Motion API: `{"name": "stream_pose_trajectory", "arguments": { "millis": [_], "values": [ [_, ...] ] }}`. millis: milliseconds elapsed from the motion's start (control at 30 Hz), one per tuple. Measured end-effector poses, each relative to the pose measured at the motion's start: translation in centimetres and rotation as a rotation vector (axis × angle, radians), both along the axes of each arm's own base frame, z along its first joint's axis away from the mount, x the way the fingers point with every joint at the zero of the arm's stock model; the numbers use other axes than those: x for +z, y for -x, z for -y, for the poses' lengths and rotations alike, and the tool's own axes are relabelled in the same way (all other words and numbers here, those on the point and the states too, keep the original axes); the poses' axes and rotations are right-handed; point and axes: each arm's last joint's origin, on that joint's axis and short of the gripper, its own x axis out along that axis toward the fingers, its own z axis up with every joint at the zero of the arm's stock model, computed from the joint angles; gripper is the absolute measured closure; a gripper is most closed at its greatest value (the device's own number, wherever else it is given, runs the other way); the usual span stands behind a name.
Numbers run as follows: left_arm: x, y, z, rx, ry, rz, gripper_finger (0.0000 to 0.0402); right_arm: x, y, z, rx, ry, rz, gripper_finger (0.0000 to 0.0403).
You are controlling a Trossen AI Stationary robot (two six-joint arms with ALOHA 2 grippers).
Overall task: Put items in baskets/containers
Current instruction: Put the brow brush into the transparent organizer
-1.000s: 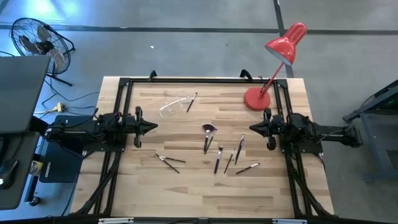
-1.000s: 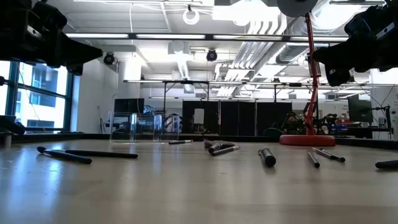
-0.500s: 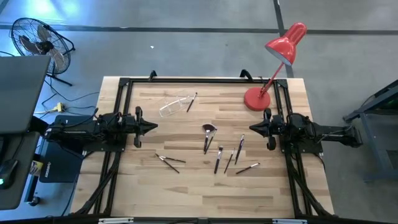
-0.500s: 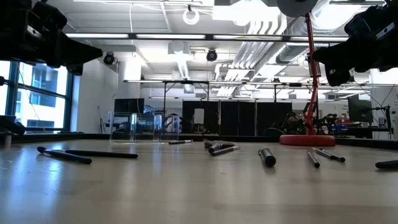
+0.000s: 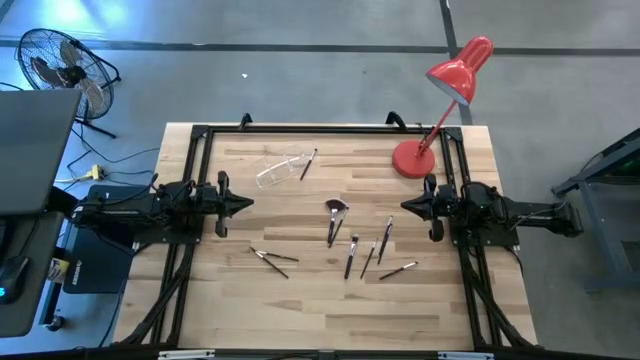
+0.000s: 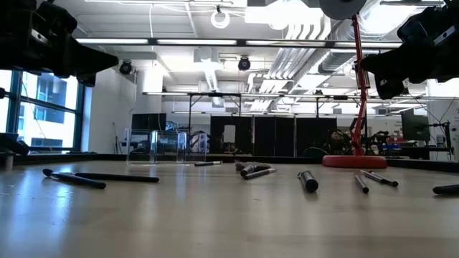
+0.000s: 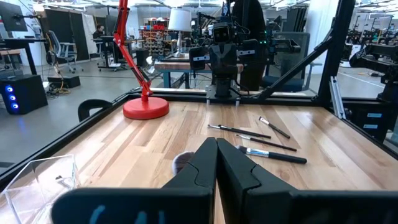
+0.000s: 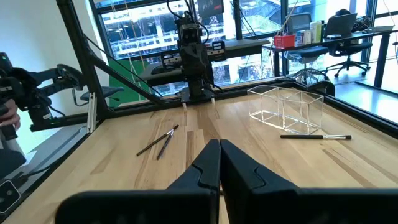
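Ahead of the right gripper [image 5: 406, 206], fingers together, the makeup brushes [image 5: 352, 255] lie lengthwise across its reach; left gripper [image 5: 248, 204], also closed, sits nearer the clear holder [image 5: 279, 170].

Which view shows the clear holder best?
The right wrist view: the clear holder shows whole, with its walls plain. The high view gives a faint outline, the low view a distant shape, the left wrist view one corner.

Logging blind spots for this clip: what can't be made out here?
- Clear holder: high view too small to show whether anything lies inside.
- Fan brush: left wrist view, mostly hidden behind the shut left tool.
- Brushes: tips too small in the high view to tell types.
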Motion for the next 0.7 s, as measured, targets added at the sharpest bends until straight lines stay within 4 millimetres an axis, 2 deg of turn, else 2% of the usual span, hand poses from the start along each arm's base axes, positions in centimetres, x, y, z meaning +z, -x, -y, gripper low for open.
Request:
{"name": "stream_pose_trajectory", "arguments": {
  "millis": [200,567,700],
  "values": [
    [0.03,0.0,0.05,-0.016,0.002,0.003,0.0401,-0.01,0.0,0.0,0.001,0.0,0.0,0.0402],
    [0.05,0.02,-0.13,0.047,0.014,0.006,0.0401,0.0,0.0,0.0,0.0,0.0,0.0,0.0402],
    [0.72,0.16,-0.33,0.116,0.006,0.017,0.0401,0.0,0.0,0.0,0.0,0.0,0.0,0.0402]
  ]
}}
